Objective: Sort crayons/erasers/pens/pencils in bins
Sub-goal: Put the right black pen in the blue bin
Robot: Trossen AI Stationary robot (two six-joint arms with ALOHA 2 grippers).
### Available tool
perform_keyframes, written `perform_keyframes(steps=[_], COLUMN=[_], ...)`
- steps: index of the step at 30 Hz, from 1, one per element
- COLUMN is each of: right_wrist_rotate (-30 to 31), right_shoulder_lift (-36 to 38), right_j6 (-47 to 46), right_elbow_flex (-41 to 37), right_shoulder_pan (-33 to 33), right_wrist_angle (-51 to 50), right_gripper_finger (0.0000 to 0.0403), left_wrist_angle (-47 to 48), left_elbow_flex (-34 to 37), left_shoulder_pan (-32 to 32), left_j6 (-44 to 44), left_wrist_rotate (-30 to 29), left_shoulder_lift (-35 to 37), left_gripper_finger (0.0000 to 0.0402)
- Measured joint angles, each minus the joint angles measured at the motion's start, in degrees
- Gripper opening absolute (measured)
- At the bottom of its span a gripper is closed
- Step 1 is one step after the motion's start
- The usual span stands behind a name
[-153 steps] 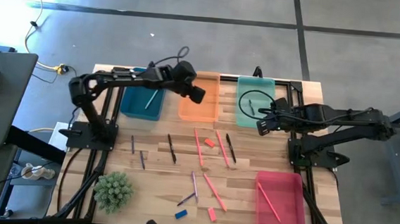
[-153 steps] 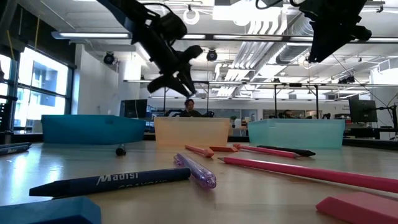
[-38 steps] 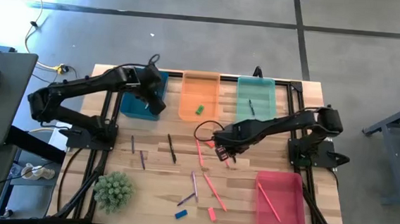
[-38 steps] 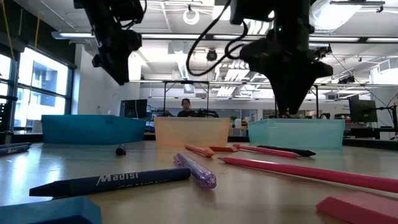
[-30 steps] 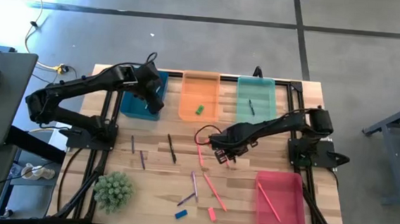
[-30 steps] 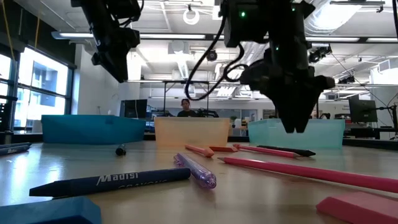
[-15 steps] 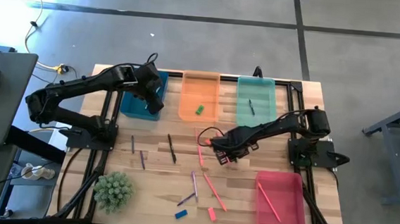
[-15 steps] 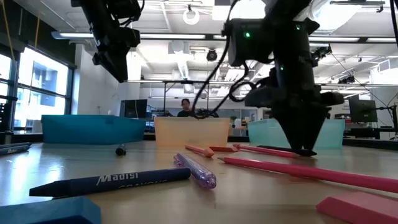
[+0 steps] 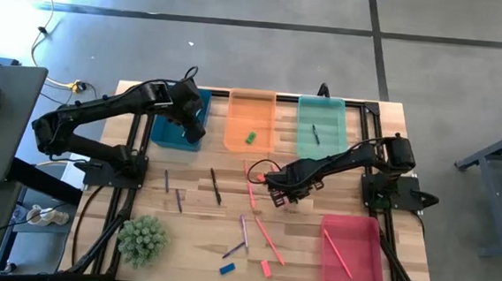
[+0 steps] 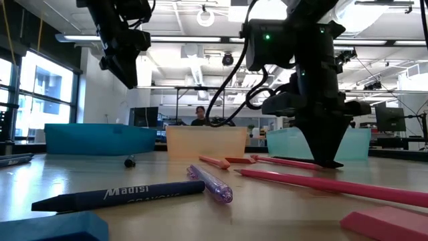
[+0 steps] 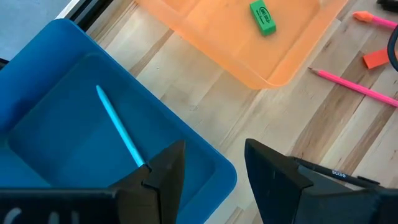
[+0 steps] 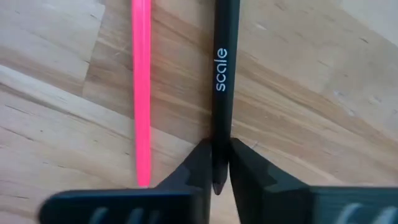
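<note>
Black pen (image 12: 222,93) lies on the table beside a pink pencil (image 12: 142,87); my right gripper (image 12: 215,167) pinches its end with 2 fingers, low enough to lift. My left gripper (image 11: 208,168) waits, spread, above the blue bin (image 11: 68,134).

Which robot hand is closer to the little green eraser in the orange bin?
The left. The left gripper hovers over the blue bin, right beside the orange bin holding the green eraser. The right gripper is down at a black pen, farther away.
</note>
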State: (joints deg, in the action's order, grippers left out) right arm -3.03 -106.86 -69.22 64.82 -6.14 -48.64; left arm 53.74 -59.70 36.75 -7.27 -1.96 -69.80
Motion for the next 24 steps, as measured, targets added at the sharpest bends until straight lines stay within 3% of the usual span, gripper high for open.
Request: perform_keyframes(steps=[12,19,24], right_wrist_rotate=[0.25,0.41,1.1], right_shoulder_lift=[0.09,2.5,4.99], right_j6=[-1.33,-2.2,-2.73], right_elbow_flex=[0.02,-0.16,-0.15], right_shoulder_pan=[-0.28,-1.36,-2.44], right_wrist_angle=[-0.35,-0.45,0.46], right_gripper_finger=[0.0005,0.0003,0.0002], left_wrist_angle=[0.05,3.24,3.23], left_elbow_flex=[0.0,0.0,0.0], left_shoulder_pan=[0.0,-0.02,-0.02], left_j6=[2.54,4.02,3.67], left_wrist_rotate=[0.08,7.2,7.99], left_shoulder_lift=[0.0,0.0,-0.02], left_gripper_finger=[0.0156,0.0156,0.0156])
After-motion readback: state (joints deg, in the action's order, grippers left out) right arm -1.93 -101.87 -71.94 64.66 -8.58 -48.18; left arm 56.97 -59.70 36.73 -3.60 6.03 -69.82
